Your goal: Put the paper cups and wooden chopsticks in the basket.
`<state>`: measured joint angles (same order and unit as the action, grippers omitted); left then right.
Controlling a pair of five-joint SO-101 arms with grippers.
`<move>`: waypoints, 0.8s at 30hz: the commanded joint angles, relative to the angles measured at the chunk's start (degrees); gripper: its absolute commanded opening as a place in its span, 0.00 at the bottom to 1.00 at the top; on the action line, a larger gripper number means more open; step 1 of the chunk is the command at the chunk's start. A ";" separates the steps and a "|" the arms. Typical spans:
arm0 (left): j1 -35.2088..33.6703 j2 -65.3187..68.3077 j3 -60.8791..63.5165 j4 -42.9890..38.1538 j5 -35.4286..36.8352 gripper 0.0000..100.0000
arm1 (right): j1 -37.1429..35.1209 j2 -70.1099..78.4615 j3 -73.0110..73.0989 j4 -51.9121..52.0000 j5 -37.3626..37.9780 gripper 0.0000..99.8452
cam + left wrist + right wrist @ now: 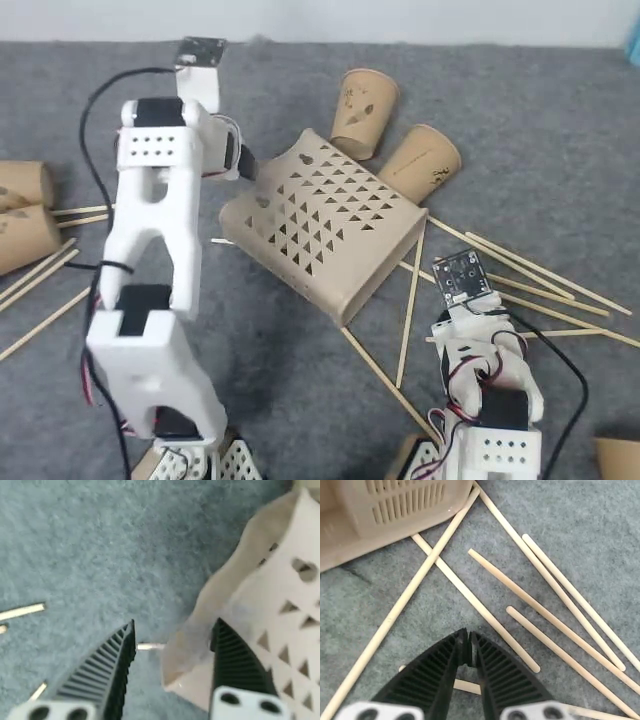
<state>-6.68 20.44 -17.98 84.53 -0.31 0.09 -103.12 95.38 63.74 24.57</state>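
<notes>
At centre, the basket lies tipped over, its far-left corner between the spread jaws of the left gripper; cups and chopsticks lie scattered around it. The right gripper, jaws together and empty, hangs over chopsticks at near right. Risk: a corner hold on the thin wall may slip or flex, leaving the basket on its side.

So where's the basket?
In the high view the basket lies tipped over at the middle, two cups just behind it, the left gripper at its corner.
</notes>
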 commanded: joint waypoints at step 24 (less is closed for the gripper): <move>3.43 8.09 -1.36 0.09 3.87 0.11 | -9.54 9.63 -22.95 -6.90 -9.49 0.01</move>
<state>-3.96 29.14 -20.18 84.88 2.77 -8.79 -99.96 75.96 63.03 20.44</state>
